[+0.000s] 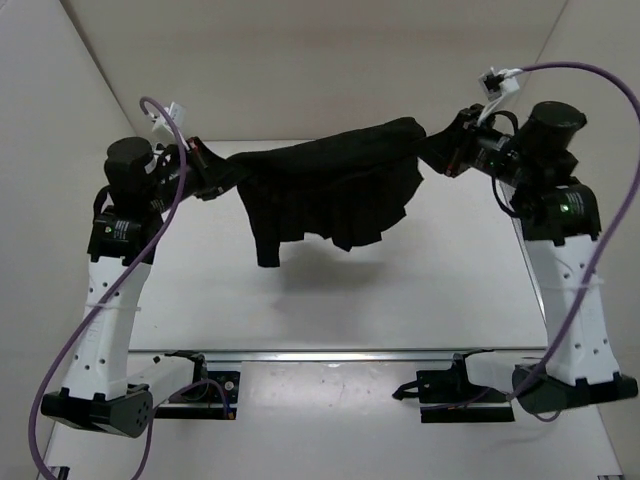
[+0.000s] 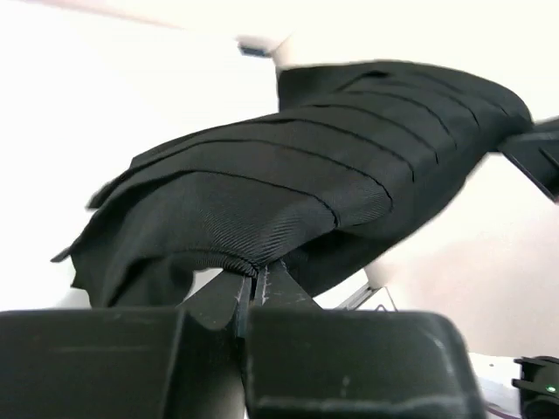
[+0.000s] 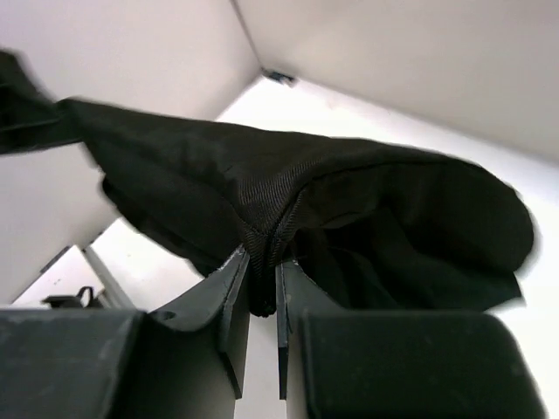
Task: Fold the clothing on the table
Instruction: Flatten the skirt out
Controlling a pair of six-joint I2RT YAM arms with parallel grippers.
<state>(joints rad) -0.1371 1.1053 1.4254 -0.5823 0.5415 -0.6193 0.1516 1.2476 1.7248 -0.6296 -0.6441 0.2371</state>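
Clothing (image 1: 335, 190), black and pleated, hangs stretched in the air above the white bench (image 1: 400, 300), not touching it; left jaws are clamped on its left end; right jaws are pinched on a seam at its right end; loose folds droop from its middle.

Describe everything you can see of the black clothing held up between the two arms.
The clothing is one plain black garment of soft, finely ribbed fabric with long pleat-like ridges, skirt-like. It hangs stretched between the arms, its lower edge uneven, one corner drooping lowest nearer the left arm. The left gripper pinches one end and the right gripper the other, both shut on bunched fabric. It appears lifted clear of the table, casting a shadow there.
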